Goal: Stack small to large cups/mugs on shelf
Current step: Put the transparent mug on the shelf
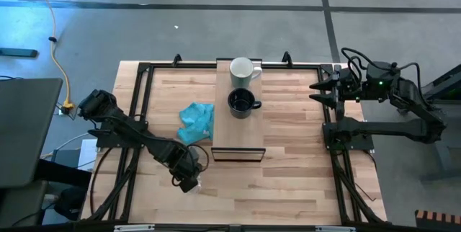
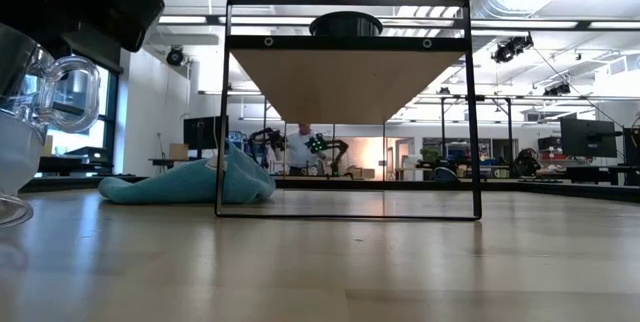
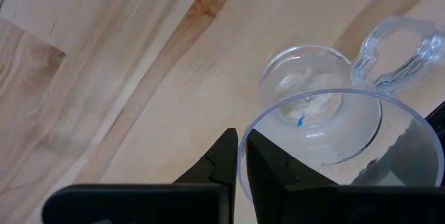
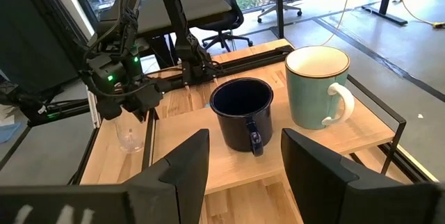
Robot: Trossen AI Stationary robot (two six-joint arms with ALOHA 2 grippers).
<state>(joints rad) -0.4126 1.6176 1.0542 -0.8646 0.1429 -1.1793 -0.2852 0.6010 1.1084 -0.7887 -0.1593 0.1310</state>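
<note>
A small clear glass cup [image 3: 313, 106] with a handle [image 3: 400, 46] is near the table's front left; it also shows in the low view [image 2: 25, 112]. My left gripper [image 1: 189, 178] is shut on it. A pale green mug [image 1: 243, 71] and a black mug [image 1: 243, 103] stand upright on the light wood shelf [image 1: 238, 131] at the table's middle, the green one farther back. My right gripper [image 1: 319, 88] is open and empty at the table's far right, facing both mugs [image 4: 242, 113]. My left gripper pinches the glass cup's rim [image 3: 243, 156] on the side opposite the handle, one finger inside the cup and one outside. The fingers come from above, pointing down. The cup is upright; I cannot tell whether its base rests on the table or hangs just above it.
A teal cloth [image 1: 196, 122] lies crumpled on the tabletop just left of the shelf, also in the low view [image 2: 190, 184]. The shelf stands on a thin black frame [image 2: 470, 112]. Black rails [image 1: 140, 95] run along the table's edges.
</note>
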